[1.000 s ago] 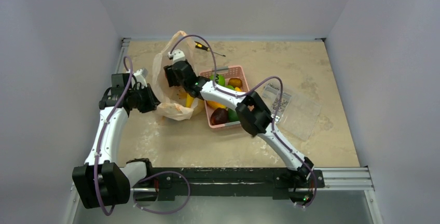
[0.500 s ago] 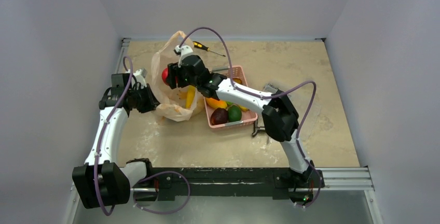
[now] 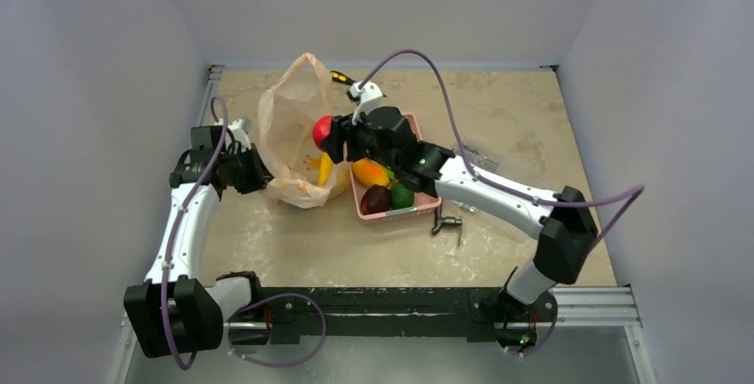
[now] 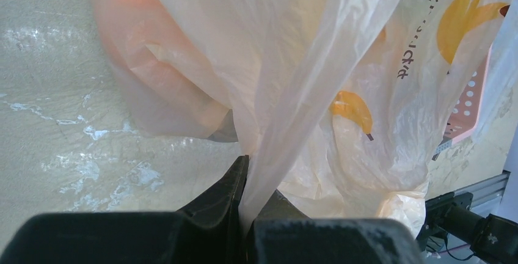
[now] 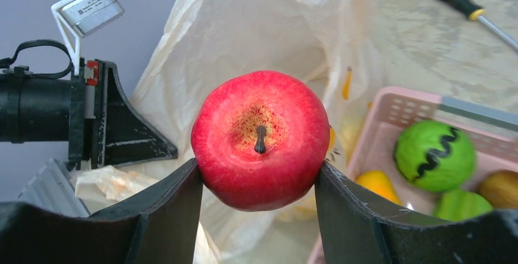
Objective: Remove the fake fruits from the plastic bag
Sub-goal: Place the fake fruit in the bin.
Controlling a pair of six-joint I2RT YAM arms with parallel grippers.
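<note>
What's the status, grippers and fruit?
Left gripper shut on peach translucent plastic bag. Right gripper shut on glossy red plastic apple, beside pink basket. Yellow bananas in bag. No obstruction seen.

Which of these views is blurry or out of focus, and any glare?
Left wrist view: the plastic bag fills most of the frame, its upper left a soft orange blur, light glowing through. Right wrist view: the red apple is sharp, with no harsh glare. Top external view: even light, faint shadows, all in focus.
</note>
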